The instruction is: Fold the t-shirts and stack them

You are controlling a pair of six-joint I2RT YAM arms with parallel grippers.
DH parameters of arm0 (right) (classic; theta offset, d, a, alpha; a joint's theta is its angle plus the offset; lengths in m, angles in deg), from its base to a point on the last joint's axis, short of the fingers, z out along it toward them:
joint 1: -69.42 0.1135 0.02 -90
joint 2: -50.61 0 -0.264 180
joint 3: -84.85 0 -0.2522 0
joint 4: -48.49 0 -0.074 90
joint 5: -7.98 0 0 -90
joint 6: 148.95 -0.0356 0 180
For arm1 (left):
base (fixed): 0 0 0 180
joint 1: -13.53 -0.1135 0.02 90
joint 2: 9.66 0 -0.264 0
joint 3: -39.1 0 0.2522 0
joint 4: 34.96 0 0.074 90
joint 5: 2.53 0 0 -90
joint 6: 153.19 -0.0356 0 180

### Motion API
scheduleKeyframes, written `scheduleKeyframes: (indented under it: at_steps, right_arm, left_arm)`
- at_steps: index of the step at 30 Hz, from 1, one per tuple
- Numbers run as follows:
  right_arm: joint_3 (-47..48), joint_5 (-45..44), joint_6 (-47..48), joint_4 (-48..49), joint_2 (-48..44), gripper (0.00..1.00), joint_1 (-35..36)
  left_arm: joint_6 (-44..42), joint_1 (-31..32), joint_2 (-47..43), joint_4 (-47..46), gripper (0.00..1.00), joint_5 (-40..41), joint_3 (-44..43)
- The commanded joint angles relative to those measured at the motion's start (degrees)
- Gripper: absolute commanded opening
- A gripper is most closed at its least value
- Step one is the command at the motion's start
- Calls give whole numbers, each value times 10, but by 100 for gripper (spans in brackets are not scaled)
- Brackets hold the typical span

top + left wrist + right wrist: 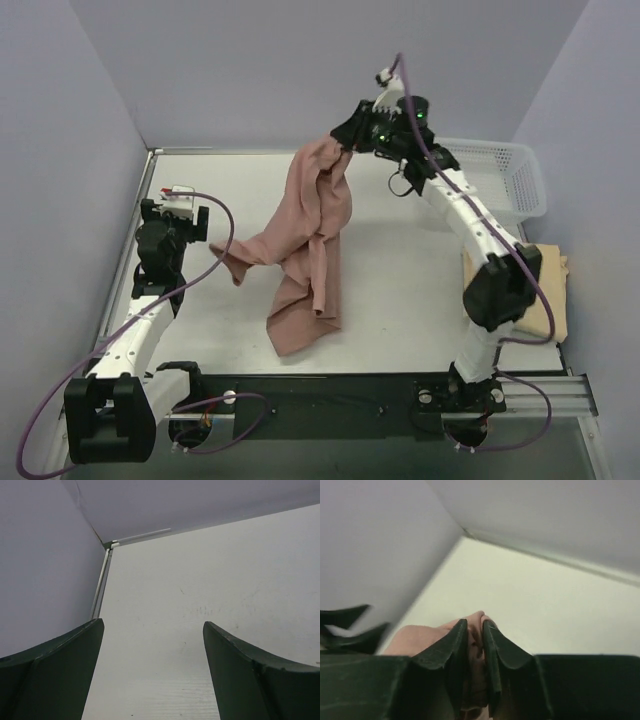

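The dusty pink-brown t-shirt (pixel 312 235) hangs from my right gripper (pixel 347 143), which is shut on its top edge high over the back of the table; the lower part drapes onto the table. In the right wrist view the pink cloth (pixel 476 622) is pinched between the fingers of the right gripper (pixel 475 626). The pale tan-yellow t-shirt (pixel 553 290) lies folded at the right edge, partly behind the right arm. My left gripper (pixel 178 205) is open and empty at the left side, left of the hanging shirt. In the left wrist view the left gripper (pixel 152 625) shows only bare table between its fingers.
A white mesh basket (pixel 500 180) stands at the back right, behind the right arm. Grey walls close the table on the left, back and right. A metal rail (pixel 540 390) runs along the near edge by the arm bases.
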Motion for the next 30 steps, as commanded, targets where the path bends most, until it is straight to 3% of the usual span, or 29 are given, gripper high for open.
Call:
scheduleKeyframes:
  at_steps: [1, 3, 4, 6, 9, 11, 15, 19, 21, 22, 23, 24, 25, 28, 30]
  right_arm:
    - [67, -149, 101, -176, 128, 27, -13]
    - [165, -204, 114, -292, 208, 45, -34]
    - [193, -217, 113, -367, 252, 49, -45]
    - [211, -217, 135, -394, 259, 54, -46]
    - [55, -184, 257, -339, 182, 57, -4]
    - [-5, -170, 288, -342, 141, 59, 19]
    - [-107, -144, 271, -350, 100, 62, 45]
    - [-127, -150, 225, -342, 152, 65, 68]
    - [-102, -156, 185, -342, 189, 64, 67]
    - [-76, -175, 172, -344, 205, 64, 61]
    - [-65, -200, 152, -351, 227, 63, 55]
    - [-38, -210, 141, -355, 240, 62, 51]
    - [-28, -212, 123, -360, 261, 61, 44]
    - [2, -156, 95, -348, 296, 57, 32]
    - [13, -132, 72, -343, 320, 51, 27]
  left_arm:
    - [-47, -1, -2, -36, 91, -3, -8]
    - [-36, -1, -5, -15, 91, -30, -8]
    - [-29, -1, -10, -3, 90, -50, -10]
    - [-10, -1, -14, 20, 90, -58, -10]
    - [22, -1, -19, 53, 89, -57, -9]
    - [36, -1, -26, 73, 88, -76, -9]
    - [46, -1, -45, 84, 86, -136, 6]
    - [55, -1, -47, 85, 84, -207, 8]
    - [-12, 31, -48, 122, 77, -276, 3]
    - [-101, 58, -48, 179, 74, -295, 0]
    - [-193, 74, -47, 219, 72, -306, -9]
    - [-239, 112, -46, 304, 72, -301, -12]
    - [-291, 130, -44, 330, 71, -277, -10]
    - [-351, 241, -32, 390, 72, -212, 4]
    - [-355, 307, -17, 373, 73, -176, 15]
